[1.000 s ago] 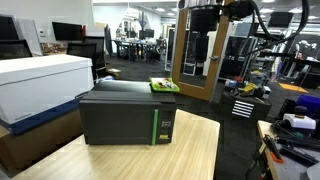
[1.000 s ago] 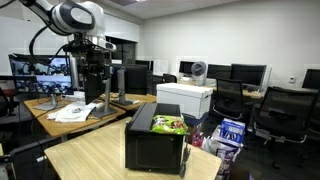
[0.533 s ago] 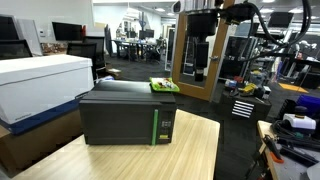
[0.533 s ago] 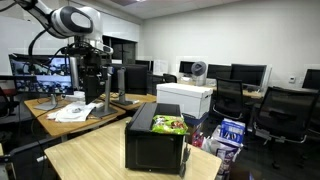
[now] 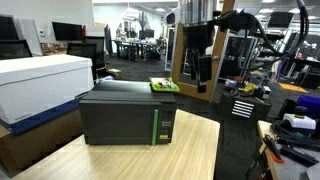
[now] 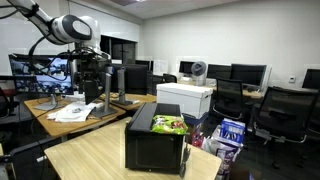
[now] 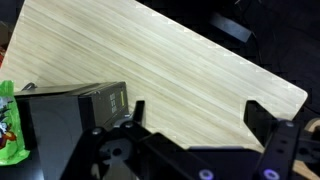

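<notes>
My gripper (image 5: 198, 78) hangs open and empty high above the wooden table (image 5: 192, 150), to the side of a black microwave (image 5: 127, 116); it touches nothing. In the wrist view the gripper (image 7: 198, 116) shows two dark fingertips (image 7: 262, 116) spread wide over bare tabletop (image 7: 160, 60), with the microwave (image 7: 75, 115) at the lower left. A green snack bag (image 5: 165, 86) lies on the microwave's top; it also shows in an exterior view as the green bag (image 6: 170, 125) and at the wrist view's left edge (image 7: 8, 120). In an exterior view the gripper (image 6: 90, 92) hangs in front of the microwave (image 6: 155, 142).
A large white box (image 5: 42, 84) stands beside the microwave, also seen as the white box (image 6: 185, 98). A side desk (image 6: 75, 112) holds monitors and papers. Office chairs (image 6: 285, 115) and cluttered benches (image 5: 290, 125) surround the table.
The arm has come down a little and shifted sideways toward the microwave. The jaws stayed open; nothing on the table moved.
</notes>
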Robot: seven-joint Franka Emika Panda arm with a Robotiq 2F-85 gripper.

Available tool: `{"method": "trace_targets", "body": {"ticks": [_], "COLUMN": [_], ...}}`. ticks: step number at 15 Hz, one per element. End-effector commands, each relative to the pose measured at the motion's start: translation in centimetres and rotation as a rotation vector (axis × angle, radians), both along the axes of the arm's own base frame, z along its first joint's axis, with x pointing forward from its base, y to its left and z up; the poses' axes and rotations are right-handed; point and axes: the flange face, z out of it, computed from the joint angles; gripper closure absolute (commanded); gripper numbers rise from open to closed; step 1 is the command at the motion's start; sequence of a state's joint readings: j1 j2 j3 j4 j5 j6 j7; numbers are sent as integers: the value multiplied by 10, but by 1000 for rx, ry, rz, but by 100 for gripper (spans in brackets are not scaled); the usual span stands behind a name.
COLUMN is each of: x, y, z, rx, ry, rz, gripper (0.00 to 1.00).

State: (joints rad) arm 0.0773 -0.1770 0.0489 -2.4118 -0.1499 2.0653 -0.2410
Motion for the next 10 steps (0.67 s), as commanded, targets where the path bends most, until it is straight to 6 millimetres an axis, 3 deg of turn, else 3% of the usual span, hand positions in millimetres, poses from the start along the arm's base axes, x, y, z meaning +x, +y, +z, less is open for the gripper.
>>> {"method": "trace_targets", "body": {"ticks": [1,10], "x": [-5,-4], "y": [12,56], "z": [-11,-48], "rx": [-51,-97], "ry": [78,226], "rz": [169,594], "gripper": [0,0]}}
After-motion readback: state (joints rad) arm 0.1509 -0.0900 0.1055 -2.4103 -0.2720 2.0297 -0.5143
